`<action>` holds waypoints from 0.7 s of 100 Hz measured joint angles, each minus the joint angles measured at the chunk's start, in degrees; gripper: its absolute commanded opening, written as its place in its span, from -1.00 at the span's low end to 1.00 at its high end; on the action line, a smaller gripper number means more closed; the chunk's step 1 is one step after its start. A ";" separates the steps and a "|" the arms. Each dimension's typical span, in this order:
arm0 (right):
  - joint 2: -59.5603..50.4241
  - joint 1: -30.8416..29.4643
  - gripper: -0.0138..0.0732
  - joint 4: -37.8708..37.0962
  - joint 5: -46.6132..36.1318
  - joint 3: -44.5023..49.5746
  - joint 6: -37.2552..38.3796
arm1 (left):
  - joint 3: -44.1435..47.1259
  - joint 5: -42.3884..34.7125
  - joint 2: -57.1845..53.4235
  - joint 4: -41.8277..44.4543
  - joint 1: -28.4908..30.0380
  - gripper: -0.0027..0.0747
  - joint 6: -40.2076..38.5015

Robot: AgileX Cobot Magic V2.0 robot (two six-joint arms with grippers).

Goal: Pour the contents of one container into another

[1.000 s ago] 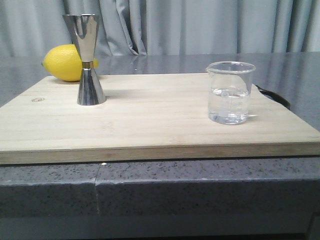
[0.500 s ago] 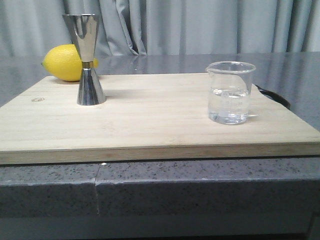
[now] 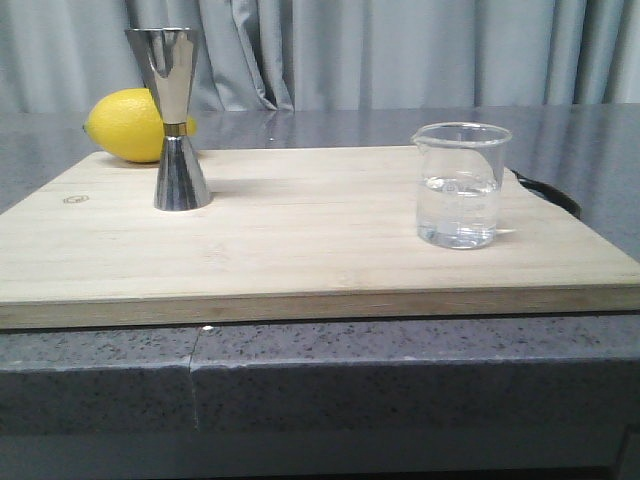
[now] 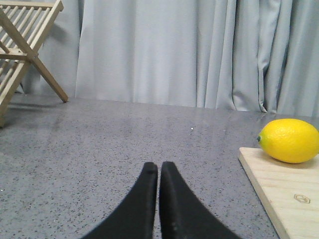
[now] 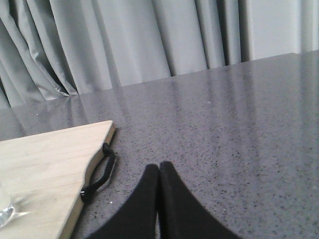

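- On the board (image 3: 300, 240), right side, we list one beaker (image 3: 461, 185): clear glass, upright, lip to the left, clear liquid filling roughly the lower half, faint white markings on its wall.
- Toward the board's far left we list one jigger (image 3: 175, 120): polished steel, hourglass form, upright on its narrower lower cone, well apart from the beaker and taller than it.
- Behind the jigger we note one lemon (image 3: 128, 125), yellow, at the board's far left corner; in the left wrist view it (image 4: 289, 140) rests on that corner.
- We record the board as pale wood, lying on a grey speckled counter (image 3: 400, 370), with a black loop handle (image 5: 98, 175) at its right end.
- We find the left gripper (image 4: 158, 169) low over bare counter left of the board, fingers pressed together, holding nothing.
- We find the right gripper (image 5: 158, 169) over counter right of the board, fingers likewise together and empty.
- We add grey curtains (image 3: 400, 50) behind, and a wooden rack (image 4: 25, 50) at the far left.
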 measured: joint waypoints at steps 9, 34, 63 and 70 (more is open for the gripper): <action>0.00 0.00 -0.80 5.02 0.00 0.00 0.00 | 0.00 0.11 0.00 -2.42 0.00 -0.98 0.00; 0.00 0.00 -0.80 12.14 10.10 -2.57 0.00 | -1.89 5.67 0.00 -12.52 0.00 -0.98 0.00; 9.55 0.00 -0.80 12.37 20.05 -15.82 -0.95 | -13.61 17.47 5.57 -14.37 0.00 -0.98 0.09; 13.57 0.00 -0.80 12.37 21.80 -18.80 -3.11 | -16.81 19.88 8.95 -14.64 0.00 -0.98 0.98</action>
